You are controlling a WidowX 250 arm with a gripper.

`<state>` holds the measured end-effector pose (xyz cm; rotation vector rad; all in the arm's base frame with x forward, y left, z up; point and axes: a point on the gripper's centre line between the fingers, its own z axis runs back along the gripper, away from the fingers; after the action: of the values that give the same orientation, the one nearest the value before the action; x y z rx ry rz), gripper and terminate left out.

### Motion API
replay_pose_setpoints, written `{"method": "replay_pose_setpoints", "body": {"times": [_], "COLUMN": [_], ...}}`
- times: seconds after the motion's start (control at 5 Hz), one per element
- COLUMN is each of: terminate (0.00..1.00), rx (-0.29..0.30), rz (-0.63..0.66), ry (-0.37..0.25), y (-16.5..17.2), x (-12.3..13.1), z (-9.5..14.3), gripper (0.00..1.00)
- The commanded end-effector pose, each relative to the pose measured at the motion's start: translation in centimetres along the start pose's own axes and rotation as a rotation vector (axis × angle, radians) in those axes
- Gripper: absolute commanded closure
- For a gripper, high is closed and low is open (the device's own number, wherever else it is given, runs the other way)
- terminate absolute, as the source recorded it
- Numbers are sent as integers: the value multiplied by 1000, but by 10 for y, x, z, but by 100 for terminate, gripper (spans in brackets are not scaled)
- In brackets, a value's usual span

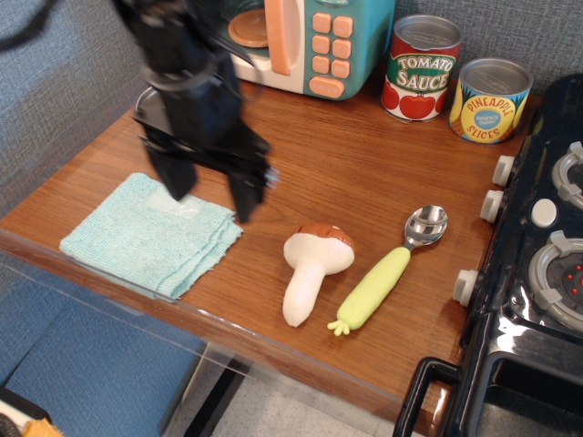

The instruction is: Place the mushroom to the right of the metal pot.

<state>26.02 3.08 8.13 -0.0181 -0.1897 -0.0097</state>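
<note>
The mushroom (314, 266) lies on the wooden counter near its front edge, reddish-brown cap to the back, cream stem pointing at me. My gripper (211, 196) is open and empty, fingers pointing down, hanging over the cloth's right edge, to the left of the mushroom and clear of it. The metal pot (143, 106) at the back left is almost wholly hidden behind the arm; only a sliver of its rim shows.
A folded light-blue cloth (137, 237) lies at the front left. A yellow-green-handled spoon (387, 273) lies just right of the mushroom. A toy microwave (310, 41), a tomato sauce can (421, 68) and a pineapple can (490, 100) line the back. A black toy stove (537, 273) bounds the right.
</note>
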Motion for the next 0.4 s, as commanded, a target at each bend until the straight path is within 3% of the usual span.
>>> {"method": "replay_pose_setpoints", "body": {"times": [0.0,0.2], "terminate": [0,0], "rx": [26,55], "rz": [-43,-41], "ry": [-83,-73], "y": [-36,-41], "x": [5,4], "z": [3,-9], "gripper": [0,0]}}
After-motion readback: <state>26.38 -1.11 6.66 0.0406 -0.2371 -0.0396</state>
